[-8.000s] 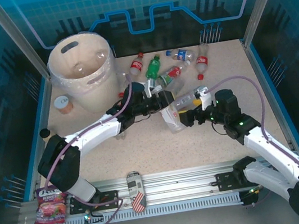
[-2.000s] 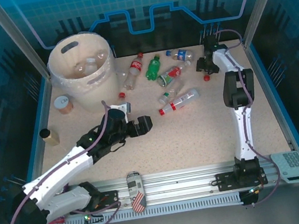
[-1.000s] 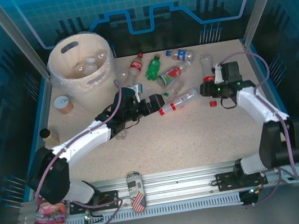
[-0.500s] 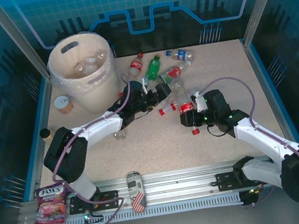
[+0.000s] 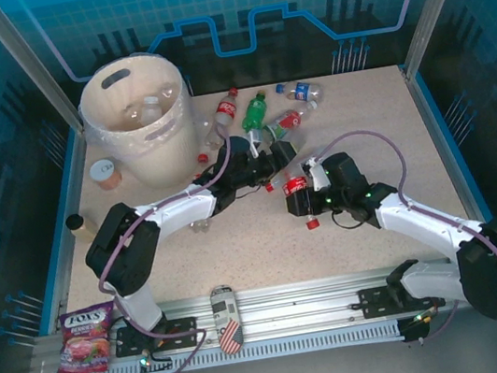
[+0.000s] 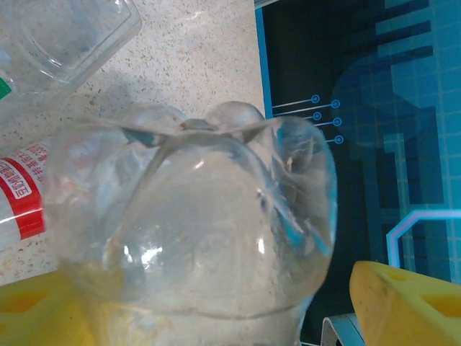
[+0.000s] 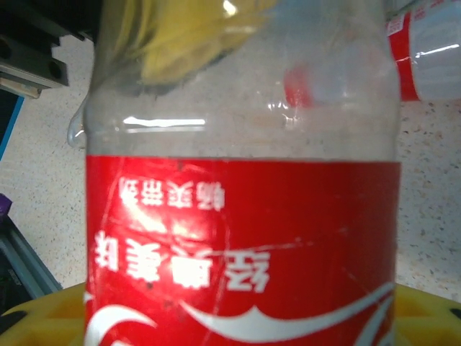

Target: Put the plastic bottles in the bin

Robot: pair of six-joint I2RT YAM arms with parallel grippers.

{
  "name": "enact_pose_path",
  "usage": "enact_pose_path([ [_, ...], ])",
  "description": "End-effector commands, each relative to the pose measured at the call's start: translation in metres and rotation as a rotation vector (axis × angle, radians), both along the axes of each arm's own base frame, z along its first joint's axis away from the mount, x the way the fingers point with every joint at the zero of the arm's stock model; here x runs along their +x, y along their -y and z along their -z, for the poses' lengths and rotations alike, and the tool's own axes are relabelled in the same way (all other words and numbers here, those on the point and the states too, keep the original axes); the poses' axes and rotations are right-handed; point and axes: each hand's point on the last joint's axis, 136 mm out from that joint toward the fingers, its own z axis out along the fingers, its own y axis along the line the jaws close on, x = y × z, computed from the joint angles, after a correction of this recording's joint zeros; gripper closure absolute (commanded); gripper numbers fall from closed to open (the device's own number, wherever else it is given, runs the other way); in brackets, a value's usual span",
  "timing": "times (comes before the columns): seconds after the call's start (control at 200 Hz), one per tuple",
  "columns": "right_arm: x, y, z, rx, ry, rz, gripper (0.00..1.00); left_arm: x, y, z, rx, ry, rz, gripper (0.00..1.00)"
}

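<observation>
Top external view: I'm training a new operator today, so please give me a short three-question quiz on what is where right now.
1. True or false: the right gripper is shut on a red-labelled bottle.
2. The green bottle lies: A) near the far edge of the table; B) at its near edge; C) against the right wall.
3. What does the bin already hold?

Key: 1 true; 2 A; 3 clear bottles.
</observation>
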Motion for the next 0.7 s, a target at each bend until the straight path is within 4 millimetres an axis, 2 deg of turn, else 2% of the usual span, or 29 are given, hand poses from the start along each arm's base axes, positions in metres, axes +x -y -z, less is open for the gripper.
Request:
enact_pose_path([
  [0.0, 0.003, -0.014, -0.017, 0.05, 0.04, -0.037, 0.53, 0.003, 0.011, -0.015, -0.038, 0.035, 0.026, 0.17],
  [0.11, 0.003, -0.015, -0.018, 0.054, 0.043, -0.033, 0.53, 0.005, 0.012, -0.011, -0.032, 0.029, 0.024, 0.2],
  [0.305, 0.002, -0.013, -0.015, 0.038, 0.036, -0.027, 0.52, 0.005, 0.007, -0.012, -0.03, 0.033, 0.012, 0.44],
  [0.4, 0.002, -0.014, -0.015, 0.042, 0.036, -0.029, 0.51, 0.006, 0.004, -0.014, -0.024, 0.039, 0.005, 0.47],
  [0.525, 0.002, -0.012, -0.017, 0.033, 0.046, -0.029, 0.43, 0.008, 0.0, -0.014, -0.02, 0.041, -0.006, 0.51],
  [0.69, 0.002, -0.005, -0.026, -0.021, 0.077, -0.039, 0.24, 0.011, -0.007, -0.013, 0.0, 0.047, -0.022, 0.51],
])
